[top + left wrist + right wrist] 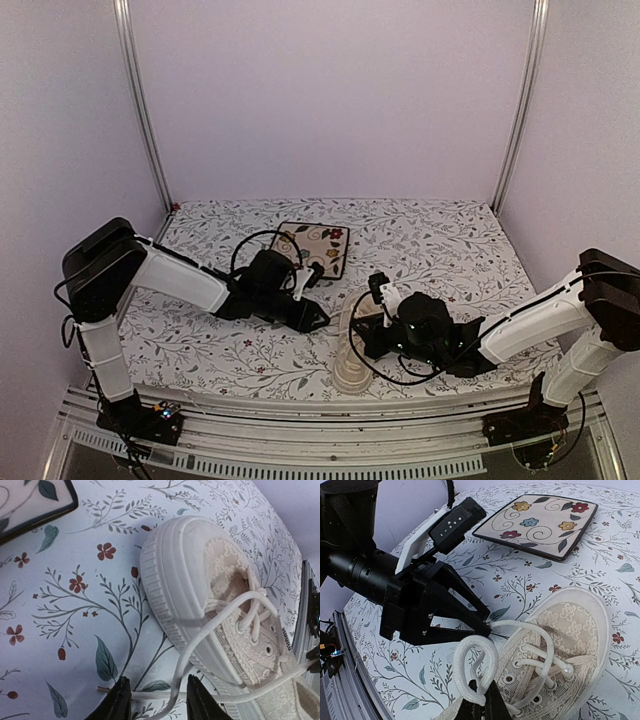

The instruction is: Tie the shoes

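Note:
The cream lace-knit shoe (pixel 200 580) lies on the floral cloth with its toe pointing toward the plate; in the top view the shoe (pixel 350 370) shows between the two arms. My left gripper (pixel 157 680) hovers just off the shoe's sole, jaws apart, with one lace (pixel 202 634) running down between the fingers and a second lace end lying crosswise beneath them. My right gripper (pixel 482 682) is shut on the base of a lace loop (pixel 456 665) held up over the eyelets of the shoe (pixel 570 625). The left gripper (pixel 435 610) points at that loop.
A square floral plate (pixel 318 245) with a dark rim sits behind the shoe, its corner also at the left wrist view's top left (pixel 35 505). The table's metal front rail (pixel 350 680) runs close by the shoe's heel side.

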Available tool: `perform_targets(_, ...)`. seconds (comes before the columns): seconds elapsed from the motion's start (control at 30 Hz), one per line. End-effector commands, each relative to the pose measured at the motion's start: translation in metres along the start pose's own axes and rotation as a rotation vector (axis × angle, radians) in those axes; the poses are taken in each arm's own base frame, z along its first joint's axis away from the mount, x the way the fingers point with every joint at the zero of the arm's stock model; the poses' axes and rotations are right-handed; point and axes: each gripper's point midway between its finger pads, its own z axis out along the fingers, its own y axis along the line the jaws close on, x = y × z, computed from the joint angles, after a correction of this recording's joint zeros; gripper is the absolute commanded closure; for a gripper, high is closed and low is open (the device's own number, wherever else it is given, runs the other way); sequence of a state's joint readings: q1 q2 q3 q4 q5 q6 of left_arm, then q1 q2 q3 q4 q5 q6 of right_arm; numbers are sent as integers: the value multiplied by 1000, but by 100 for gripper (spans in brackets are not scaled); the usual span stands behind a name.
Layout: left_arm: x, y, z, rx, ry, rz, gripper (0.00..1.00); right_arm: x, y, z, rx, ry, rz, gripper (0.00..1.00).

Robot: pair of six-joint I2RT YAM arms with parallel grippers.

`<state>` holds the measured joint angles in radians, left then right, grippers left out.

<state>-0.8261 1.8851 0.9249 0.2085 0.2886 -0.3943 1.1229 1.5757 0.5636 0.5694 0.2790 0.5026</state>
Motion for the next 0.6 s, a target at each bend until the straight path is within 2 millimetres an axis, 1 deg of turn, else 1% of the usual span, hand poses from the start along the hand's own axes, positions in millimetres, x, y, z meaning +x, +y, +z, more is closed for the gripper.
perform_targets(0.0,-6,-7,-5,52,-33,-2,61,-6,-1,3,12,-17,20,98)
perform_targets(0.07,-4,-7,-4,54,-22,-4,62,-6,0,3,12,-17,20,98)
perform_targets(0.17,1,-7,-2,58,-5,-14,69,-5,0,5,11,-14,20,98)
perform_targets(0.3,5,-9,0,63,5,-20,73,-5,0,5,12,-14,20,98)
perform_targets(0.37,5,-10,1,65,6,-20,74,-5,0,5,13,-14,20,98)
perform_targets(0.57,10,-5,6,45,29,-38,75,-5,0,5,13,-14,19,98)
